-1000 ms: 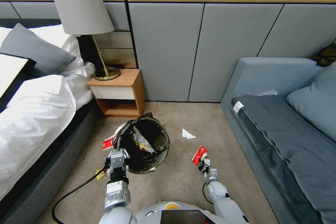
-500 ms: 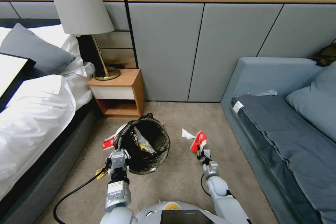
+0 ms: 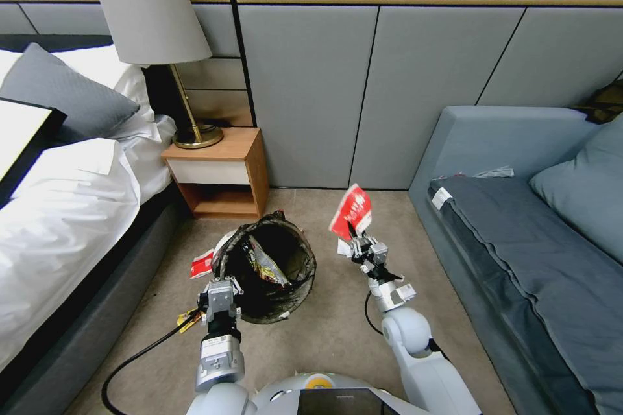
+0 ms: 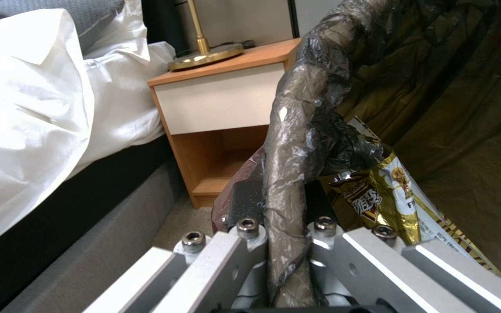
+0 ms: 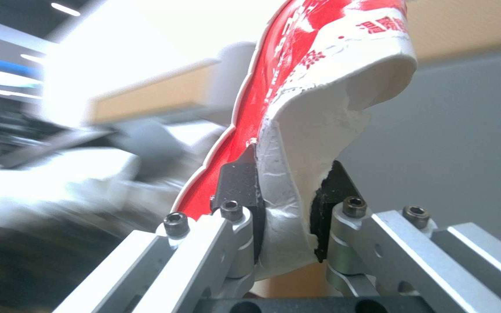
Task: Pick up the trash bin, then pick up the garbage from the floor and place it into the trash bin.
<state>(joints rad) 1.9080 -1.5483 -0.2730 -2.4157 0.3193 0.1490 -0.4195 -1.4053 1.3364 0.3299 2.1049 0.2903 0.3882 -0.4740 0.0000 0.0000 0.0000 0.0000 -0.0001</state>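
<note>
Left gripper (image 3: 219, 285): gripping the near rim of the trash bin, jaws pinching the black bag liner (image 4: 297, 143) folded over that rim.

Right gripper (image 3: 359, 248): hanging in the air to the right of the bin, jaws pinching a red and white wrapper (image 3: 351, 211).

Red and white wrapper: sticking up above the right gripper, off the floor, red side showing Chinese letters; in the right wrist view (image 5: 314, 108) bending over at the top, white inside facing out.

Trash bin (image 3: 292, 292): leaning toward the robot, mouth open, sitting low over the carpet (image 3: 324, 337) between the bed and the sofa.

Inside the bin: holding a gold and brown snack bag (image 4: 389, 195), lying against the liner just past the left gripper.

Red scrap (image 3: 201, 264): lying on the carpet just left of the bin, partly hidden by it.

Yellow scrap (image 3: 187, 320): lying on the carpet beside the left gripper, near the black cable.

White scrap (image 3: 342, 248): lying on the carpet, peeking out just beside the right gripper.

Nightstand (image 3: 224, 175): standing behind the bin against the wall, carrying a lamp (image 3: 152, 19).

Bed (image 3: 58, 207): lying on the robot's left.

Sofa (image 3: 519, 220): sitting on the robot's right.
</note>
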